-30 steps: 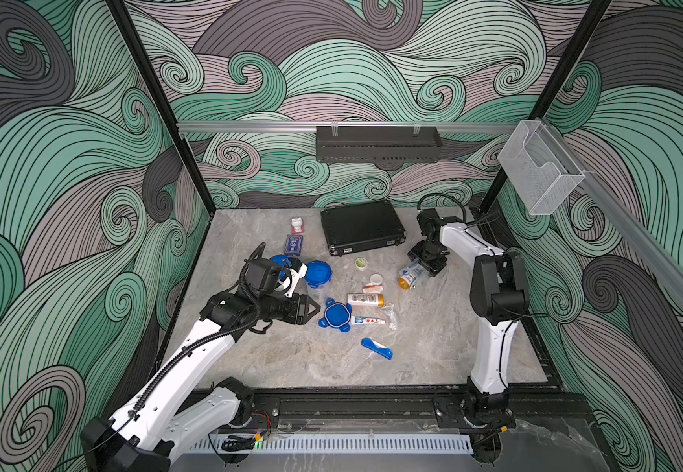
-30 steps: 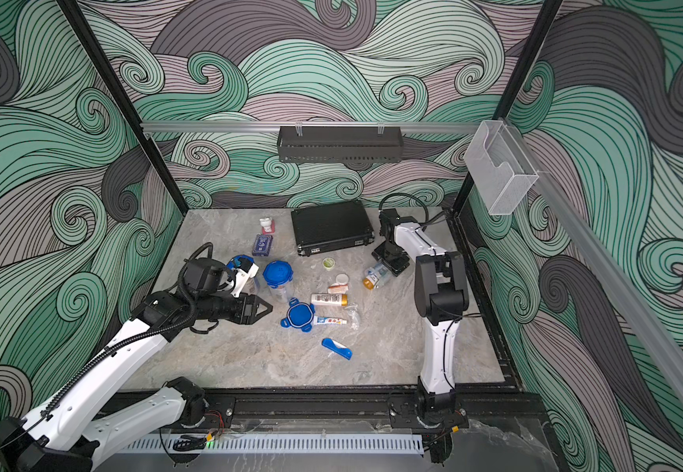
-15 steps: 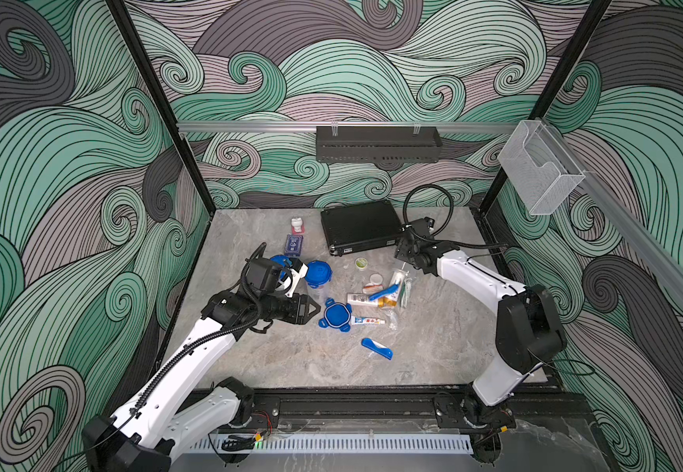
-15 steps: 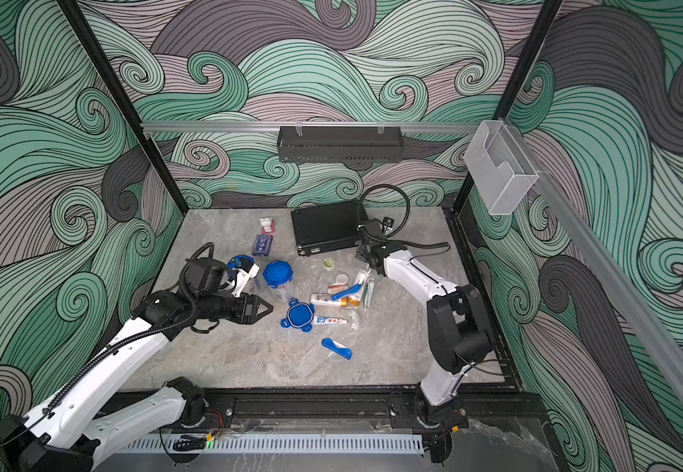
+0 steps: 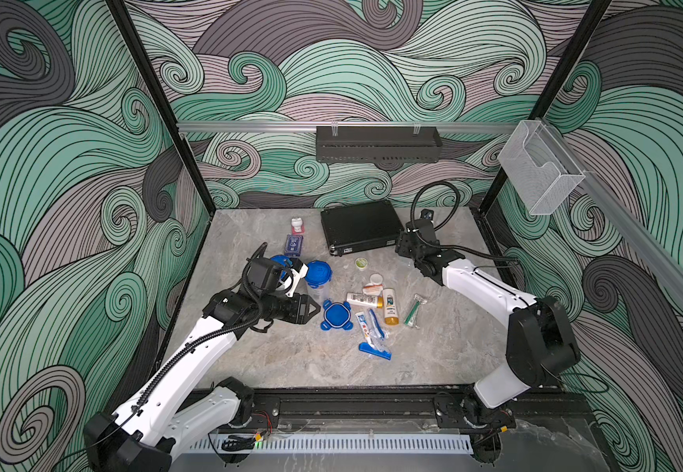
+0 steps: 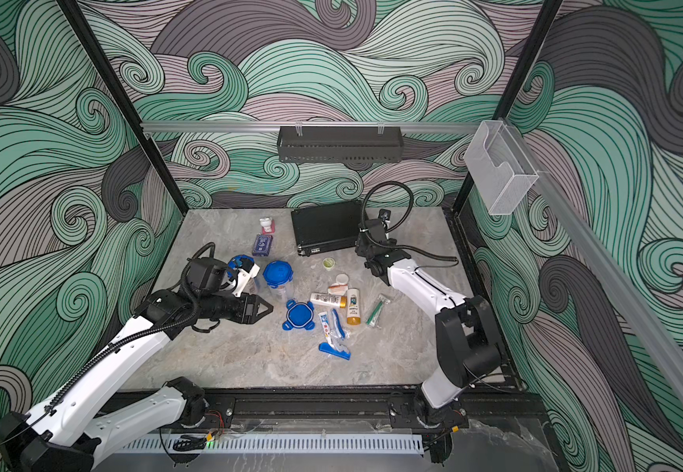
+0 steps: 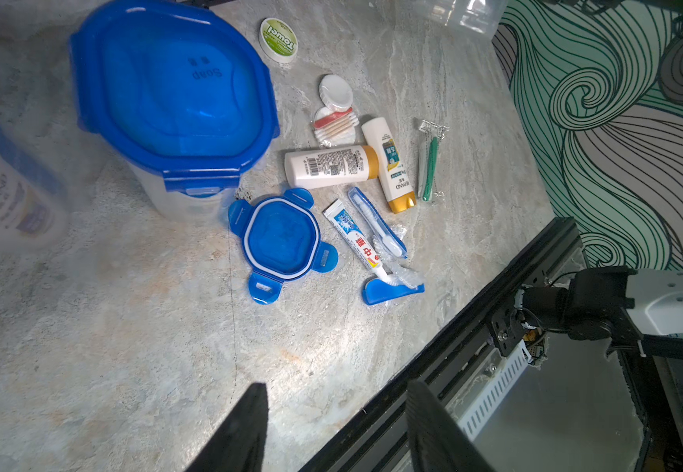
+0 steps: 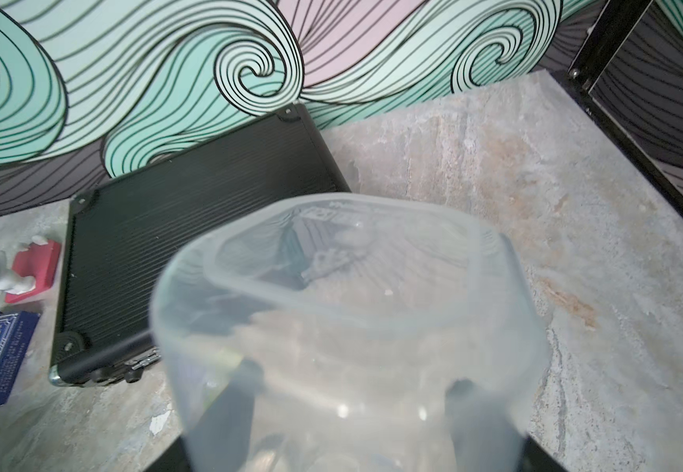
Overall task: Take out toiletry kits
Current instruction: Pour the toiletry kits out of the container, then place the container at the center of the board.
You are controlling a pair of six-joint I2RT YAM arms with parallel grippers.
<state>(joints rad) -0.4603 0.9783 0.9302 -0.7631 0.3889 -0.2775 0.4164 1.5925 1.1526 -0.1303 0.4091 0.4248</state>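
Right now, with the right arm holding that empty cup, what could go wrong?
The right pincer grips the smooth empty tumbler, which might slip. It is close to the black briefcase and could bump it. The open left pincer sits beside the lidded tumbler; a careless reach might topple it.

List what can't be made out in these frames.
- Clear cup in the right gripper: blurred in the right wrist view, contents unclear; too faint to pick out by the wrist in both top views.
- Lidded cup: its lid hides the contents in the left wrist view.
- Third cup: cut off and blurred there; the left arm's camera covers most of it in both top views.
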